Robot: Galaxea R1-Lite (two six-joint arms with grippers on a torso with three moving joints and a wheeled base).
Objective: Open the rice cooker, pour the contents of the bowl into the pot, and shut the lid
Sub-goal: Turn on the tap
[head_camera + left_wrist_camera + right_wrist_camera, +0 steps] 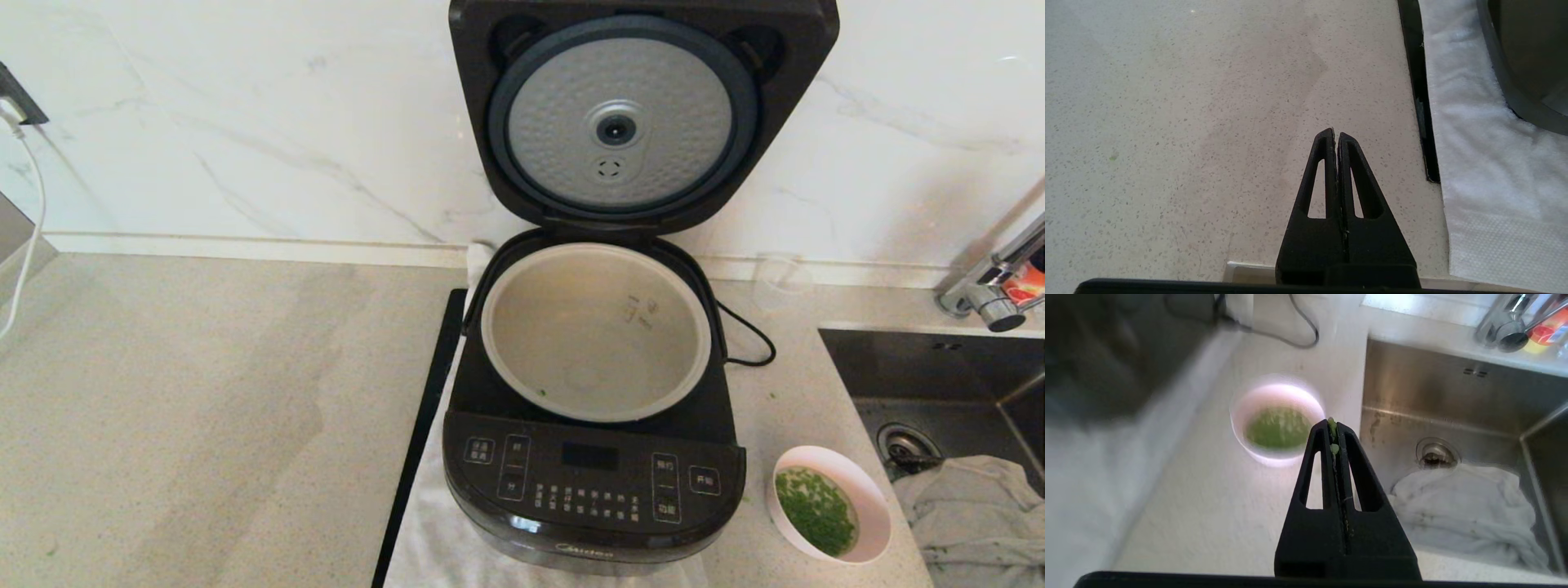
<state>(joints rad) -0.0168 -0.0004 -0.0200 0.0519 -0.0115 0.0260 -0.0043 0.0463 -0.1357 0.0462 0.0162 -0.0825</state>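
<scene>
The black rice cooker (594,490) stands open in the middle of the counter, its lid (641,106) raised against the wall with the dimpled silver disc facing me. The cream pot (596,331) inside looks bare except for a green speck near its front rim. To the cooker's right sits the pink bowl (831,504) holding chopped green bits in liquid (815,510). Neither arm shows in the head view. My right gripper (1334,424) hangs shut above the counter just short of the bowl (1276,422), small green bits stuck between its tips. My left gripper (1335,134) is shut over bare counter left of the cooker.
A white cloth (433,523) and a black strip (420,441) lie under the cooker. The steel sink (939,384) with a crumpled cloth (971,514) lies right of the bowl, a tap (992,294) behind it. A clear cup (780,282) and the cooker's cord (747,339) are near the wall.
</scene>
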